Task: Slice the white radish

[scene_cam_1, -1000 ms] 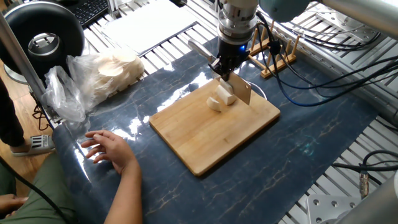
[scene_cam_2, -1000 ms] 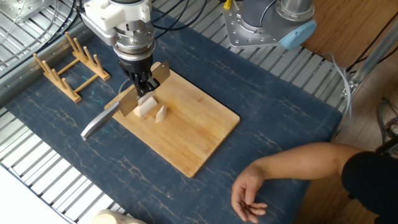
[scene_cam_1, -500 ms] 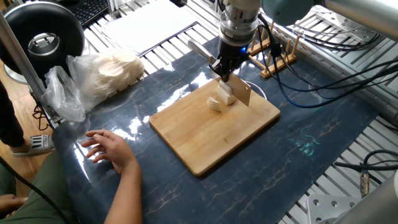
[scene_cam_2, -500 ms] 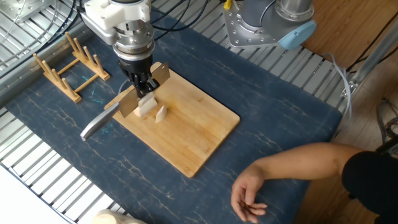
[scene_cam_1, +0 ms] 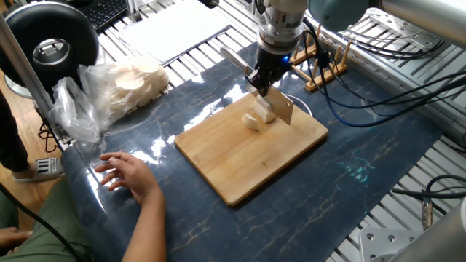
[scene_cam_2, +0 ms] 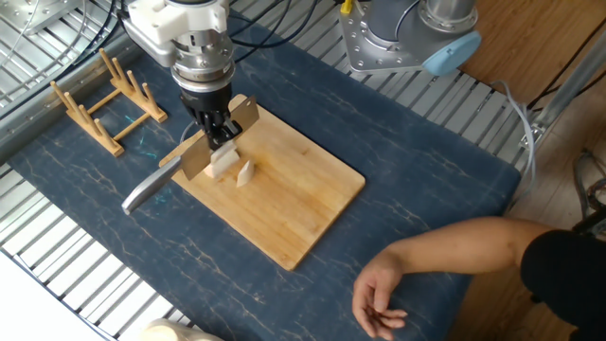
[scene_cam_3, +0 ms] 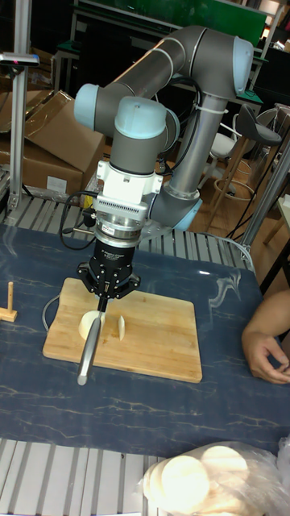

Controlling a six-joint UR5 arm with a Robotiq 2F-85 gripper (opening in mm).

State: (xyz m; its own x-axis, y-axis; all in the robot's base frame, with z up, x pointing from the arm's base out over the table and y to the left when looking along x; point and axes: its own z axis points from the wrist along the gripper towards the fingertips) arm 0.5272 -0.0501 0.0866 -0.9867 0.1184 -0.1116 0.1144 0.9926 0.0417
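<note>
The tool point(scene_cam_2: 217, 128) grips a knife point(scene_cam_2: 180, 163) set into the white radish point(scene_cam_2: 223, 161) on the cutting board point(scene_cam_2: 284, 204). Nearby: a wooden rack point(scene_cam_2: 104, 99), bagged slices point(scene_cam_1: 127, 84) (clear plastic), a person's hand point(scene_cam_1: 127, 175) on the desk point(scene_cam_2: 445, 180).

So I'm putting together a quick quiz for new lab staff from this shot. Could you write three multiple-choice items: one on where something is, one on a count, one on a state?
1. Where do the white radish pieces lie?
A. On the wooden cutting board
B. On the blue mat
C. Inside the plastic bag

2. How many human hands are in view?
A. None
B. One
C. Two

3. What is the gripper doing?
A. Open above the rack
B. Shut on the knife
C. Open, resting on the mat

Answers:
1 A: the white radish sits on the wooden cutting board.
2 B: a single hand rests on the blue mat.
3 B: the gripper clamps the knife over the radish.
</note>
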